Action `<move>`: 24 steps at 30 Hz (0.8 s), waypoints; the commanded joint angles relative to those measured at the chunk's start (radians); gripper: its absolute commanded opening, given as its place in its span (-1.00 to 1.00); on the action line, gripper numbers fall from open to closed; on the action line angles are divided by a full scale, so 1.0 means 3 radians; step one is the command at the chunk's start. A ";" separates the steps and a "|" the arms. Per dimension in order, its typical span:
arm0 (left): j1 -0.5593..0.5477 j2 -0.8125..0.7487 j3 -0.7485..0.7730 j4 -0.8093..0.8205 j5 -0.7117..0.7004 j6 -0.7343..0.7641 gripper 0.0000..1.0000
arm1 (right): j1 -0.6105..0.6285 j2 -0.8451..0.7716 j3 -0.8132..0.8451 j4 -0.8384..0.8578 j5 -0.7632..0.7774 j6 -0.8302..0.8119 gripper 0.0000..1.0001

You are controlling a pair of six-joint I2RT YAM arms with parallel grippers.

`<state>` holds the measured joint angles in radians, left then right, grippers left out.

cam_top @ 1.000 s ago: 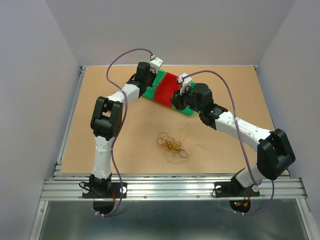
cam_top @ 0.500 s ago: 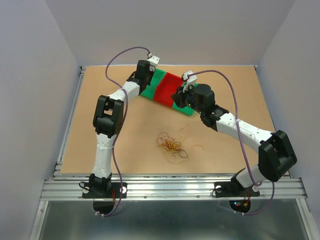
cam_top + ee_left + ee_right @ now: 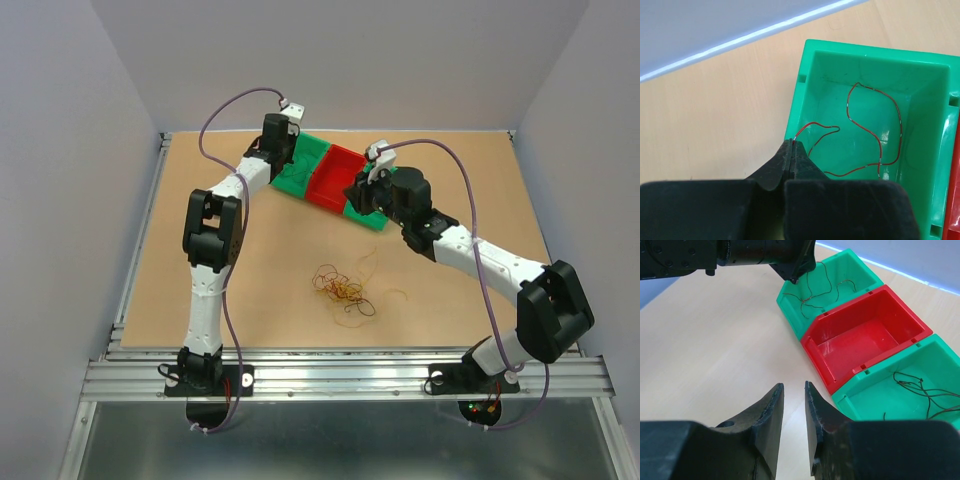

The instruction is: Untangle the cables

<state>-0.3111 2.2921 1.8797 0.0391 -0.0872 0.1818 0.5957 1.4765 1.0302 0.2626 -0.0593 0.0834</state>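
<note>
A clump of thin curly cables (image 3: pixel 343 290) in orange, red and dark strands lies on the table in front of the arms. My left gripper (image 3: pixel 791 142) is shut on the end of a red cable (image 3: pixel 875 137) that lies in the left green bin (image 3: pixel 920 80); the gripper also shows in the top view (image 3: pixel 278 165). My right gripper (image 3: pixel 794 386) is open and empty, above the table next to the red bin (image 3: pixel 860 340). Dark cables (image 3: pixel 920 390) lie in the right green bin (image 3: pixel 910 370).
The three bins (image 3: pixel 335 180) stand in a row at the back of the table, green, red, green. The red bin holds nothing. A raised metal rail (image 3: pixel 140 240) runs along the table's left edge and grey walls stand behind.
My left gripper has moved left and back along the left green bin. My right gripper has shifted slightly back beside the red bin. The clump has not moved.
</note>
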 commanded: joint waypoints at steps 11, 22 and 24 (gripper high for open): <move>-0.0103 -0.0210 -0.0266 -0.0044 0.0449 0.0064 -0.46 | -0.0048 -0.0023 -0.0023 0.0198 0.0024 0.0034 -0.42; -0.0103 -0.1252 -0.1412 0.0865 0.0215 0.0222 0.18 | -0.0048 -0.0073 0.0176 -0.1038 0.0021 -0.0068 0.07; -0.0103 -0.1482 -0.1699 0.1105 0.0229 0.0248 0.43 | -0.0027 -0.0151 0.0100 -0.1161 -0.0175 -0.0155 0.12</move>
<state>-0.3450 2.0239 1.4414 0.1715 0.0067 0.2321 0.5884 1.5120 1.0767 0.0006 -0.0372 0.0784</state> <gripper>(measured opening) 0.654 0.555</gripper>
